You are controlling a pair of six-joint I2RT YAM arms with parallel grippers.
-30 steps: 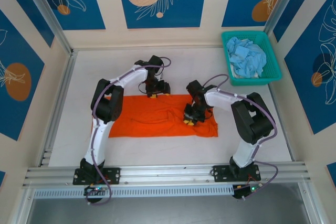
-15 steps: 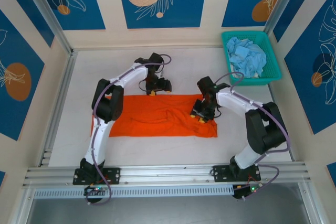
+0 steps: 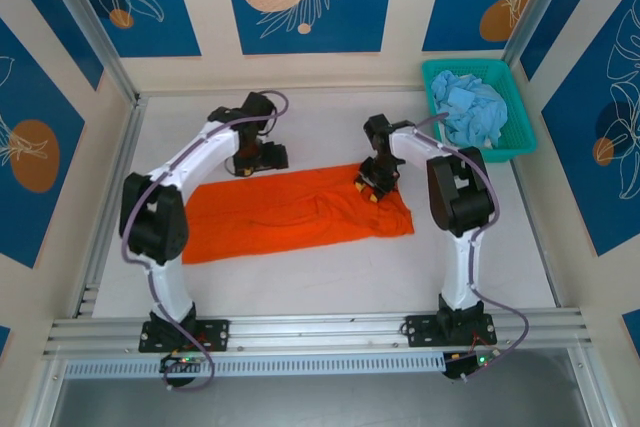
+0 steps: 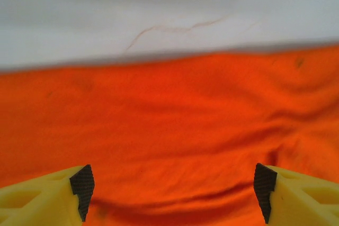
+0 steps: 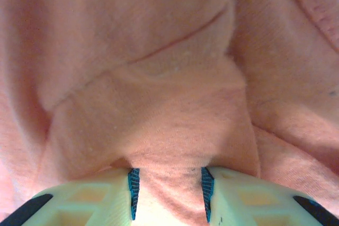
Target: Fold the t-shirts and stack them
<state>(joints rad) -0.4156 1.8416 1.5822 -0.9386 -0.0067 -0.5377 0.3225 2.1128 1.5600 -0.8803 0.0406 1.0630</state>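
The orange t-shirt (image 3: 290,212) lies across the middle of the table as a long folded strip, its right end tilted toward the back. My left gripper (image 3: 255,159) hovers at the strip's far edge, left of centre. In the left wrist view its jaws (image 4: 172,189) stand wide open over the orange cloth (image 4: 169,115) with nothing between them. My right gripper (image 3: 370,185) sits on the shirt's far right part. In the right wrist view it (image 5: 168,189) is part open around a bunched fold of the cloth (image 5: 159,78), which looks washed-out pink there. Pale blue t-shirts (image 3: 470,112) lie crumpled in the basket.
The teal mesh basket (image 3: 470,66) stands at the back right corner. Aluminium rails run along the near edge (image 3: 320,332) and the left side (image 3: 105,207) of the white table. Bare table lies in front of the shirt and at the back left.
The left gripper has moved left along the shirt's far edge and opened wider. The right gripper has moved toward the back, dragging the shirt's right end so the strip now lies tilted.
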